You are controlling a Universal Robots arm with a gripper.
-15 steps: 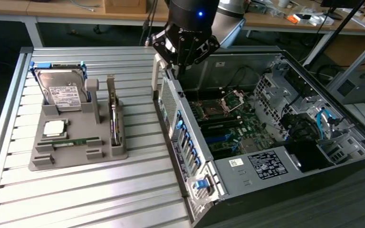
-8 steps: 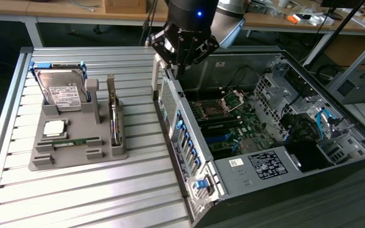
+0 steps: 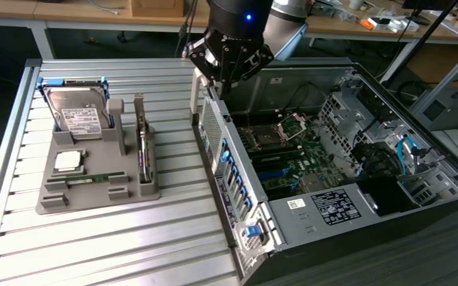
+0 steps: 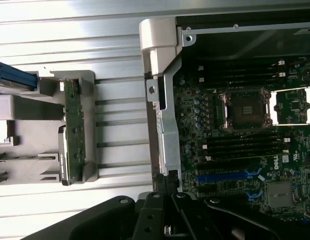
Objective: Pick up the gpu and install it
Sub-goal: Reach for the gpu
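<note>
Can't read white label (image 3: 83,121) on hard drive (image 3: 76,102), nor sticker (image 3: 336,205) inside case (image 3: 213,140). Fully closed and empty: gripper (image 3: 219,88), hanging over case wall. On edge in grey holder (image 3: 93,193), apart from gripper: gpu (image 3: 142,140).

gpu (image 3: 143,146) lower edge hidden in grey holder (image 3: 86,199) slot; hard drive (image 4: 12,80) cut off by wrist view edge.

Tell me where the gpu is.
The gpu stands on edge in the grey holder on the exterior view's left, between the hard drive and the open case.
</note>
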